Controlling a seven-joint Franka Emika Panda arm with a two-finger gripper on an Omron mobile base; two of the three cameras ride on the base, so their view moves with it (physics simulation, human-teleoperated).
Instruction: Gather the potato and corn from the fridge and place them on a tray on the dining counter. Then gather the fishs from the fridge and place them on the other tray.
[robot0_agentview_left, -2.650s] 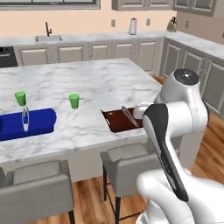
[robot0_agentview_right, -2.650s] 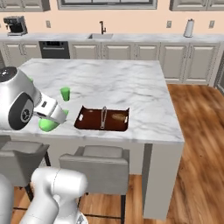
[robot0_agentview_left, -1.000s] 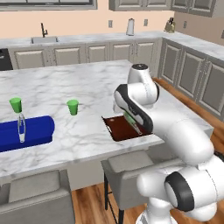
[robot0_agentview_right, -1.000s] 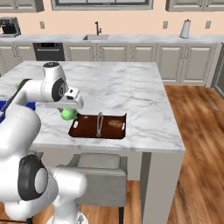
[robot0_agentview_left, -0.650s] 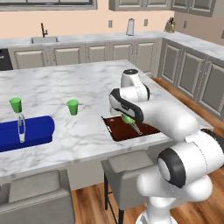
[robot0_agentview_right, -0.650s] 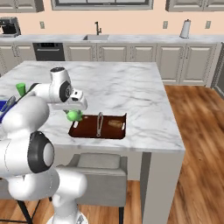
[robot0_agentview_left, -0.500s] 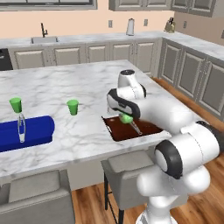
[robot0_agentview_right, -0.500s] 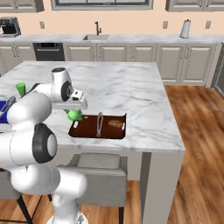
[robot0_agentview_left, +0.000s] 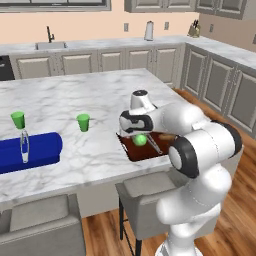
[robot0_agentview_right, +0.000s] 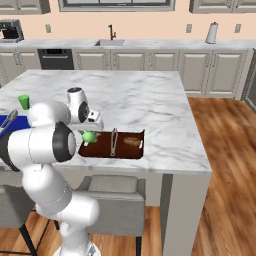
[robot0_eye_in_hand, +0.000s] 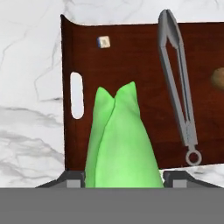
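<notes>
Two-finger dark-tipped gripper (robot0_eye_in_hand: 120, 175) is holding its jaws clamped on the bright light-green oblong corn cob (robot0_eye_in_hand: 119, 144), which is hanging over the near-left part of the dark brown flat rectangular tray (robot0_eye_in_hand: 127, 65) on the white-and-grey marbled dining counter (robot0_agentview_left: 90, 100). Thin grey metal pair of tongs is lying across the tray; a small tan-brown oval potato (robot0_agentview_right: 132, 141) is resting on the tray beyond the tongs. A tiny pale cube (robot0_eye_in_hand: 103, 42) is sitting on the tray's far side; any marking on it is unreadable. Deep blue rounded tray (robot0_agentview_left: 30, 150) is lying well apart to the left, two small green cups (robot0_agentview_left: 83, 122) standing near it.
</notes>
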